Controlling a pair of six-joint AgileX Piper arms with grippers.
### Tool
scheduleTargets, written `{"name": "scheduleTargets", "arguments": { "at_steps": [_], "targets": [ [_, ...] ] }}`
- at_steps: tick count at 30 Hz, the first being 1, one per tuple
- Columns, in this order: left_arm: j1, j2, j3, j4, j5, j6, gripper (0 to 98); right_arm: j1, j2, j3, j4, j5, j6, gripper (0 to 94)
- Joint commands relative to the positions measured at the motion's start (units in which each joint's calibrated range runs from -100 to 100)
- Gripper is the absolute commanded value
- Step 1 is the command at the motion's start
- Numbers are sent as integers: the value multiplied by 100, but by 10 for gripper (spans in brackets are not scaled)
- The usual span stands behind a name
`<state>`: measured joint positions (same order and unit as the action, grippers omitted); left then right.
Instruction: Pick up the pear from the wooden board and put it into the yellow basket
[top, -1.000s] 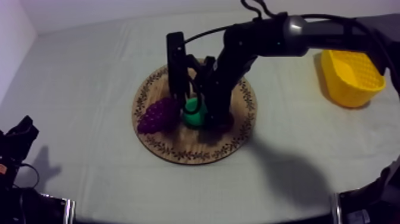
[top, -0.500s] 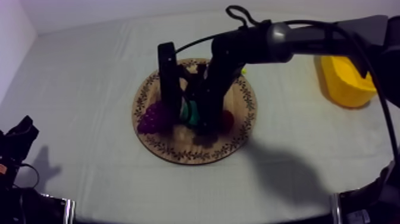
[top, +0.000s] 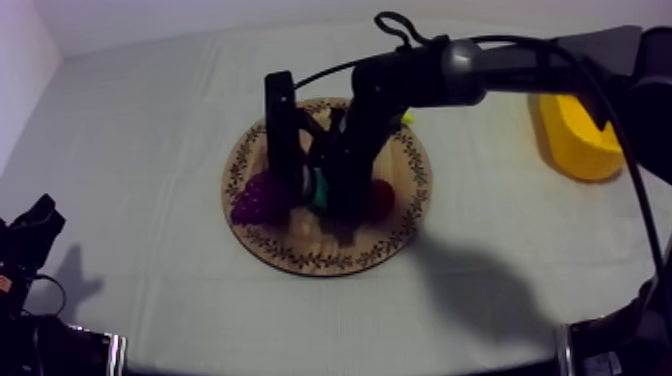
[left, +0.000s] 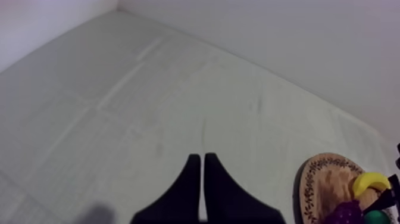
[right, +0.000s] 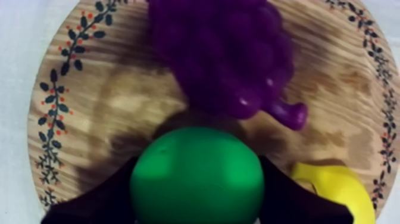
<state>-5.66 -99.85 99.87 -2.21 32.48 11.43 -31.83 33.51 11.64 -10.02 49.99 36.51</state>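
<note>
The green pear (right: 196, 179) sits on the round wooden board (right: 89, 113), still resting on the wood. My right gripper (right: 196, 199) is shut on it, one black finger (right: 89, 202) against each side. From above, my right gripper (top: 320, 200) reaches down onto the board (top: 300, 250), and the pear (top: 319, 187) shows as a green patch between the fingers. The yellow basket (top: 572, 140) stands at the far right. My left gripper (left: 199, 157) is shut on nothing and rests low at the left (top: 35, 225).
Purple grapes (right: 223, 50) lie just beyond the pear, and a banana (right: 333, 187) is close beside it. A small red fruit (top: 378, 200) sits on the board right of my arm. The grapes (top: 258, 198) are left of the pear.
My right arm has come down and a little to the left over the board, so its fingers now enclose the pear. The left arm has not moved.
</note>
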Motion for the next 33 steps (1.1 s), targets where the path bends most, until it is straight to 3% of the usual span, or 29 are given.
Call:
{"name": "scheduleTargets", "arguments": {
  "at_steps": [1, 10, 14, 19, 23, 29, 33],
  "targets": [
    [-2, 2, 2, -2, 1, 2, 1, 21, -69, -26, 2, 14, -26, 382],
    [-2, 2, 2, -2, 1, 2, 1, 226, -806, -274, 88, -71, -240, 382],
    [-2, 2, 2, -2, 1, 2, 1, 411, -1279, -383, 288, -370, -506, 381],
    [-2, 2, 2, -2, 1, 2, 1, 811, -1858, -488, 733, -943, -1098, 385],
    [-2, 2, 2, -2, 1, 2, 1, 1240, -2239, -643, 1190, -1264, -1804, 386],
    [-2, 2, 2, -2, 1, 2, 1, 1924, -2720, -725, 2009, -1410, -2889, 389],
    [-2, 2, 2, -2, 1, 2, 1, 2412, -2993, -623, 2346, -1374, -3413, 392]
  ]
}}
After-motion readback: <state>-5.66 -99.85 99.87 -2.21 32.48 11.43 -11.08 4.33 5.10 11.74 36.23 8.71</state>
